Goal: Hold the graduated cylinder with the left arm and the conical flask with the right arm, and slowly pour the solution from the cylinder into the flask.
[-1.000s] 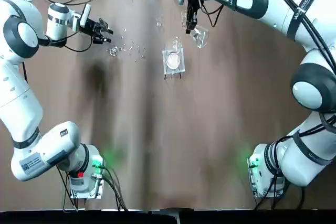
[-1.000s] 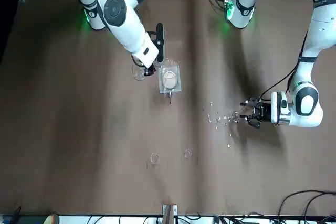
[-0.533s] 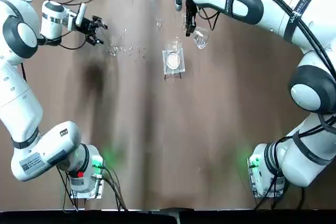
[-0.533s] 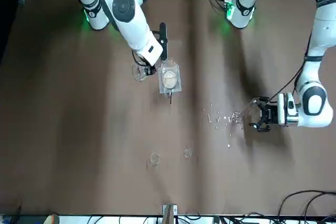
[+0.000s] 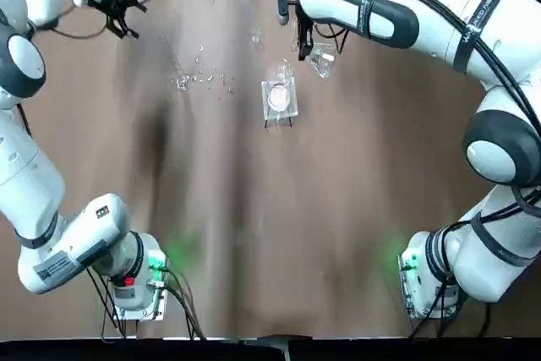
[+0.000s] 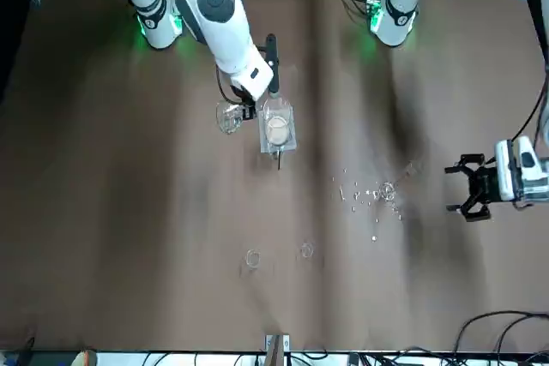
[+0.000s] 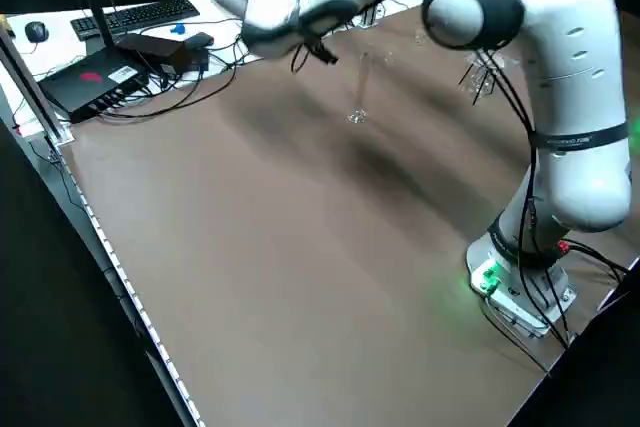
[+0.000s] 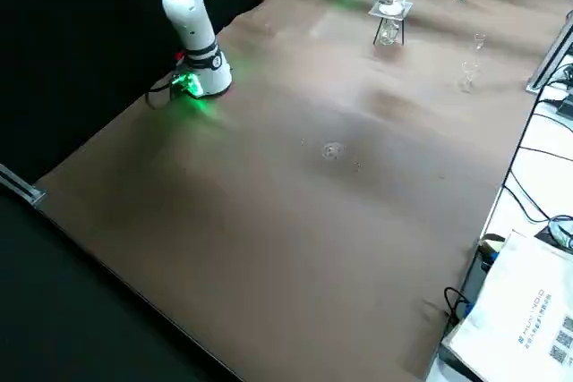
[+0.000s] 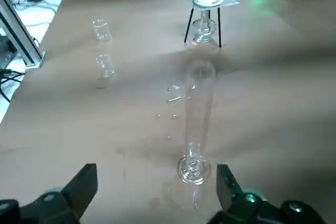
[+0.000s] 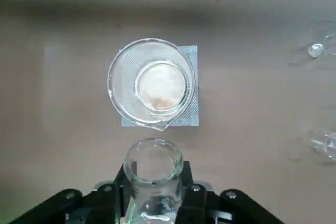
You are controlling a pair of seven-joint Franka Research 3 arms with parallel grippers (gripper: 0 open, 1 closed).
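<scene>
The left arm [image 5: 24, 154] is stretched along the table's left side, its elbow bent, with the left gripper [image 5: 125, 10] carried over the far left edge. Its two fingers are spread wide, and nothing is held between them. The cylinder [image 9: 198, 114] is seen standing upright on the table [image 9: 142, 124], apart from those fingers, its round foot set down near scattered clear droplets or bits [image 6: 356, 196].

The right arm [image 5: 499, 133] is arched from its base up and across the far side, its wrist turned down beside the wire-legged stand [image 8: 400, 12]. The flask [image 10: 154, 169] is gripped at the neck by the right gripper [image 10: 155, 184], the fingers closed against either side of the glass; its mouth is seen just beside the beaker [image 10: 151, 83], which is borne on the stand. Another glass piece [image 9: 203, 28] is placed beneath it. Two small cups [image 6: 253, 259] are set well apart from the stand.

Dark bands with lettering are worn by the right arm, and a printed label is carried by the left. Printed characters and square codes are borne by a white box [image 8: 515, 310]; their wording cannot be read reliably.
</scene>
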